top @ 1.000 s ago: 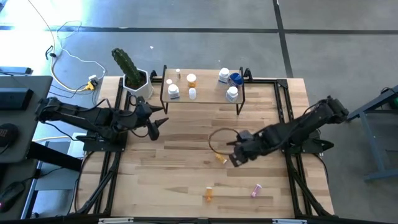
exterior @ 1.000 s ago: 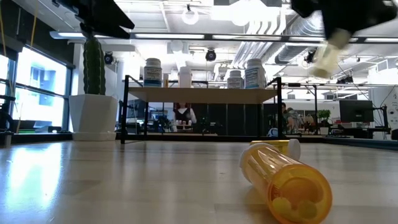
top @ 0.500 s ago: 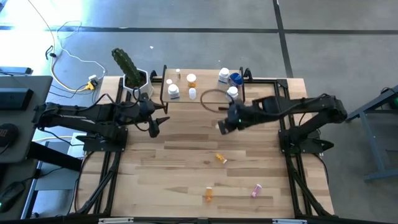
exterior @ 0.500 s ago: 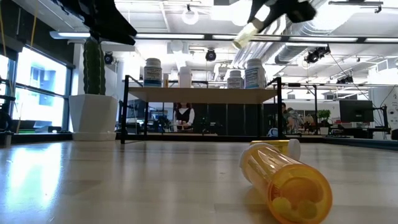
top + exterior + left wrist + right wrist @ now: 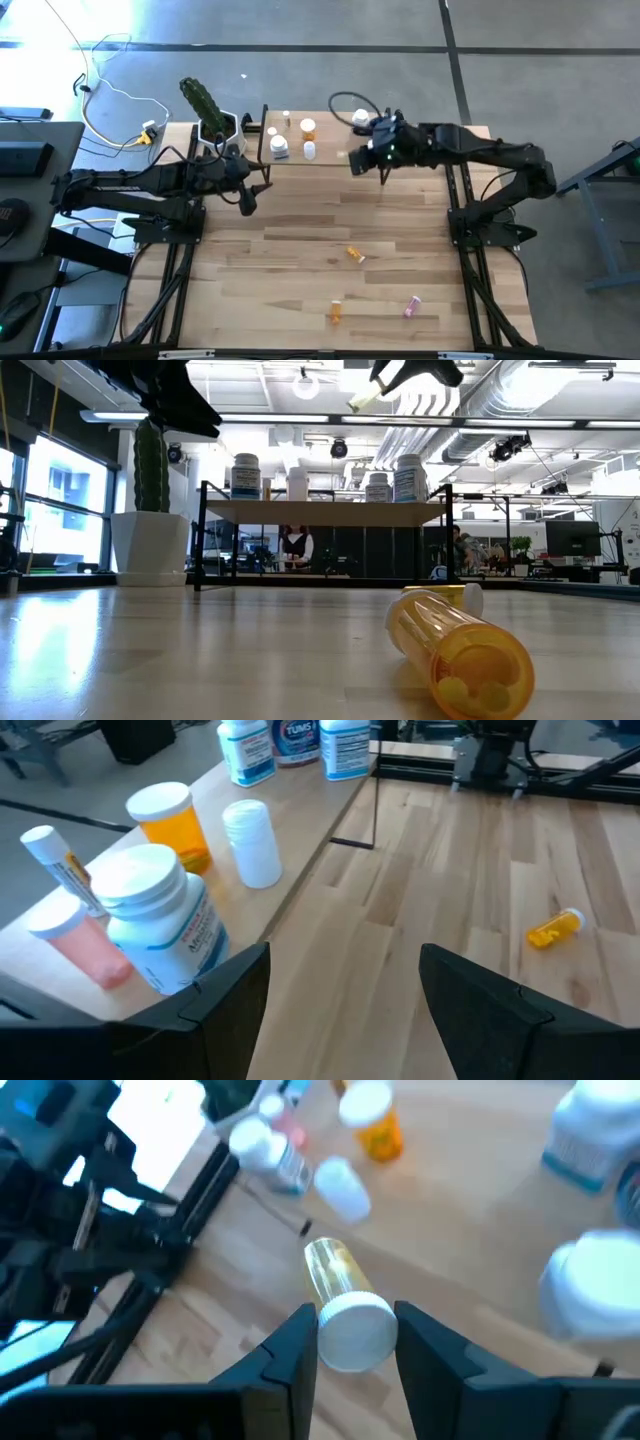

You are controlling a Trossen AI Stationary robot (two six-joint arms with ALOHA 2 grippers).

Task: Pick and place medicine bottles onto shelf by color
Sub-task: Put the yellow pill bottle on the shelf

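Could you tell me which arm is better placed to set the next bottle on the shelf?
The right: its gripper already grips a white-capped bottle above the shelf. The left gripper is open and empty beside the shelf's end.

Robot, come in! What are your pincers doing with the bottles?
Right pincer shut on a clear bottle, above the shelf. Left pincer open, waiting beside the shelf. Three bottles left on the table.

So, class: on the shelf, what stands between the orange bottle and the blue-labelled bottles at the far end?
In the left wrist view, only a small white bottle stands between the orange bottle and the blue-labelled bottles.
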